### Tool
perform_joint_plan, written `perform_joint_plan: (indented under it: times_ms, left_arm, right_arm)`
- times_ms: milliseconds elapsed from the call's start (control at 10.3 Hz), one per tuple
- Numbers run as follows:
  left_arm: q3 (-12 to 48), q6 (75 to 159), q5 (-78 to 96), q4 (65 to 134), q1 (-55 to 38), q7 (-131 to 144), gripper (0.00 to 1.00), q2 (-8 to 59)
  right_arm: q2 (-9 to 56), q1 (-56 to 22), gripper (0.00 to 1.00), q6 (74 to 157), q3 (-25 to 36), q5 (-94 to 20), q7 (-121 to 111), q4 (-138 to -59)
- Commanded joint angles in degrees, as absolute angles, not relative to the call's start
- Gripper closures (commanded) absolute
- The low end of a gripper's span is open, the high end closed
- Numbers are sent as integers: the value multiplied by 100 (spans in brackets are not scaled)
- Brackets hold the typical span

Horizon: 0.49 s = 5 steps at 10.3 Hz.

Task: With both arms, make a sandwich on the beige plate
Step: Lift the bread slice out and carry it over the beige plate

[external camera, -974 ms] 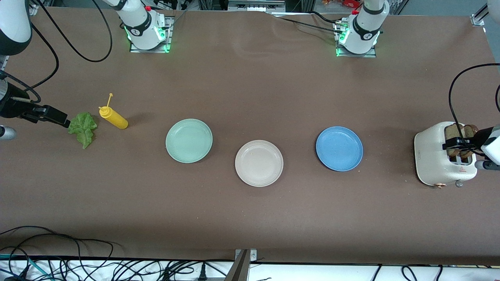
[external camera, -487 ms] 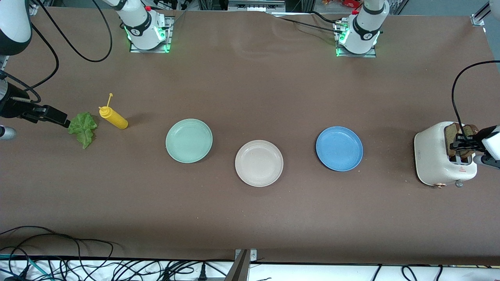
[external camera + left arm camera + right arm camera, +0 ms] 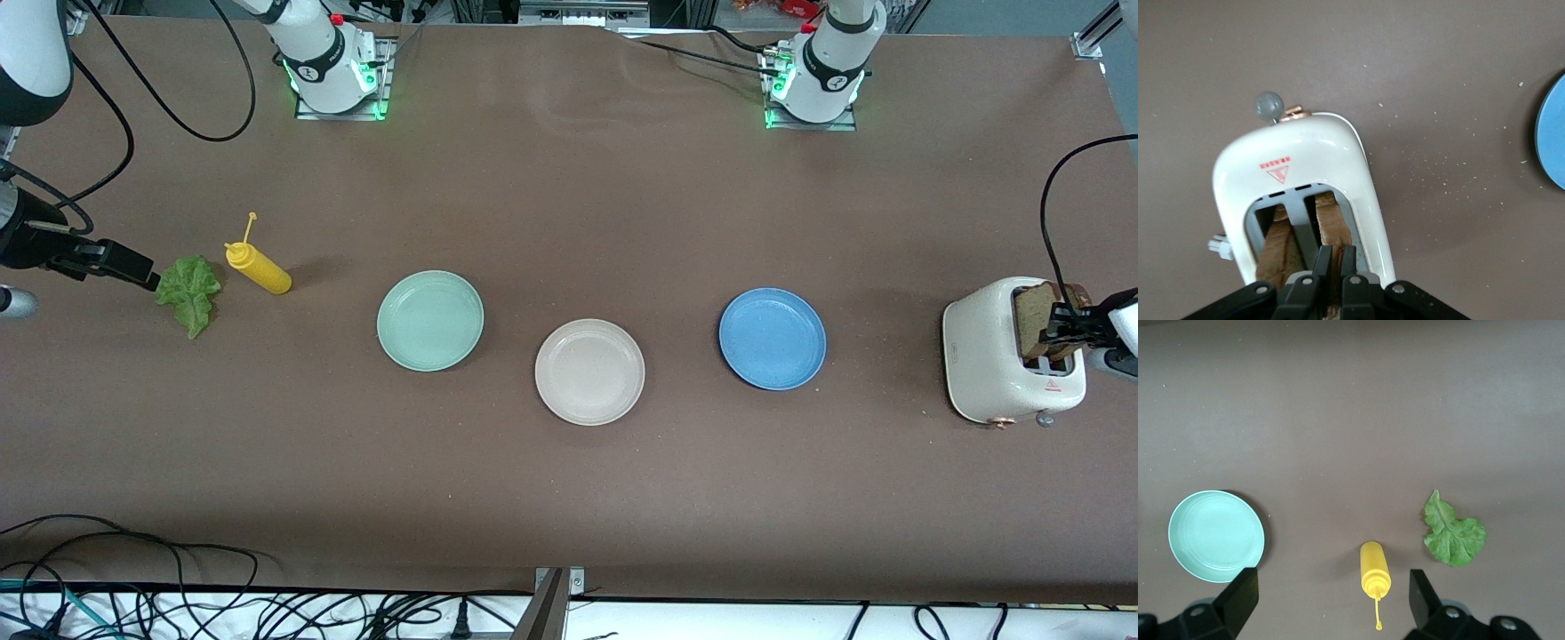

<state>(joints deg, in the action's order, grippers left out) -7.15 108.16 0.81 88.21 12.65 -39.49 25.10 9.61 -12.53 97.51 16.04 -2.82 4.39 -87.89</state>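
Note:
The beige plate (image 3: pixel 589 372) lies bare at the table's middle. Two brown bread slices stand in a cream toaster (image 3: pixel 982 356) (image 3: pixel 1305 153) at the left arm's end. My left gripper (image 3: pixel 1067 327) (image 3: pixel 1335 257) is over the toaster, shut on the bread slice (image 3: pixel 1331 217) in the slot toward the table's middle. The other slice (image 3: pixel 1031 313) (image 3: pixel 1278 243) stands free beside it. A green lettuce leaf (image 3: pixel 188 289) (image 3: pixel 1455 539) lies flat at the right arm's end. My right gripper (image 3: pixel 147 276) (image 3: pixel 1331 597) hangs open in the air beside the lettuce, holding nothing.
A yellow squeeze bottle (image 3: pixel 260 269) (image 3: pixel 1375 570) lies on its side next to the lettuce. A mint-green plate (image 3: pixel 430 320) (image 3: pixel 1216 535) and a blue plate (image 3: pixel 772 338) (image 3: pixel 1555 133) flank the beige plate. Crumbs dot the table near the toaster. Cables run along the front edge.
My left gripper has closed on the bread slice in the toaster and shifted slightly toward the table's end. The right arm has not moved.

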Motion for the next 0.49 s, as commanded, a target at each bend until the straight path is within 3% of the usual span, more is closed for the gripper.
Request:
perform_joint_plan:
  times_ms: [0,389]
  left_arm:
    - [-686,10521,-97,8482,1230,-4034,100,2470]
    - [-606,9486,-27,7806,679,-3938,100,2461]
  right_arm:
    - [949,-1213,0,9686,1591,-360,352,-8754]
    - [949,-1213,0,9686,1591,-360,343,-8745]
